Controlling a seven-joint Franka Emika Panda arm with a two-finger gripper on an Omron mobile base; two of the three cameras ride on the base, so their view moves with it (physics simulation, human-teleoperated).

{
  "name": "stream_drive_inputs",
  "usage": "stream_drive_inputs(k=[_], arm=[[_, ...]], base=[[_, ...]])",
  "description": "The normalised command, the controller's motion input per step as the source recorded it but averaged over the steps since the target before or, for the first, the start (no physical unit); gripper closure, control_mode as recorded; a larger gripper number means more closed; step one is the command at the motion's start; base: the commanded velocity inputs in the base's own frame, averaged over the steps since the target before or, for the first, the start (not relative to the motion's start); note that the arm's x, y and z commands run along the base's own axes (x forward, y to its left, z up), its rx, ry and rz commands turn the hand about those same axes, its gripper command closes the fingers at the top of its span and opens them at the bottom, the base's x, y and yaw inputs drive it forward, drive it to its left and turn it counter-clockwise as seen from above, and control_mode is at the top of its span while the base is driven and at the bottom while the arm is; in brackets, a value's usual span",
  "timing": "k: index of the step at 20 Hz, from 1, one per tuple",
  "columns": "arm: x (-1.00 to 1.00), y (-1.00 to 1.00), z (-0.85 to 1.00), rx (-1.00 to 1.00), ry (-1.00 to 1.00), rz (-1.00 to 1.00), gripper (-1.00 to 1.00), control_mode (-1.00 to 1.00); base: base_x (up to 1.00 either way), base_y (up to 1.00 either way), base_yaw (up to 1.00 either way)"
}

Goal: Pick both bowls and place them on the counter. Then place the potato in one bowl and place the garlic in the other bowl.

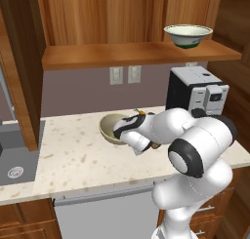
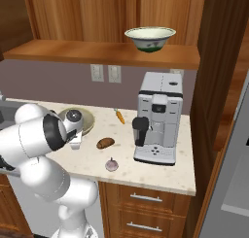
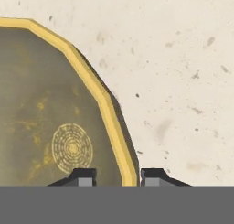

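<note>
The tan-olive bowl with its yellow rim sits on the speckled counter. My gripper hangs low over the bowl's right edge. One fingertip is inside the bowl and one outside. The jaws stand slightly open, with a gap beside the rim. The pale cream bowl with a green foot stands on the wooden shelf. The brown potato and the pinkish garlic lie on the counter to the left of the coffee machine.
A coffee machine stands at the counter's right end, under the shelf. An orange carrot lies near the back wall. A sink is set into the counter at the left.
</note>
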Motion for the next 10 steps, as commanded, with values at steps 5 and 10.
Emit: stream_drive_inputs(k=[5,10], arm=[[0.04,0.00,0.14,0.00,0.00,0.00,-1.00,-1.00],[0.00,0.00,0.23,0.00,0.00,0.00,-1.00,-1.00]], base=[[0.00,0.00,0.00],[0.00,0.00,0.00]])
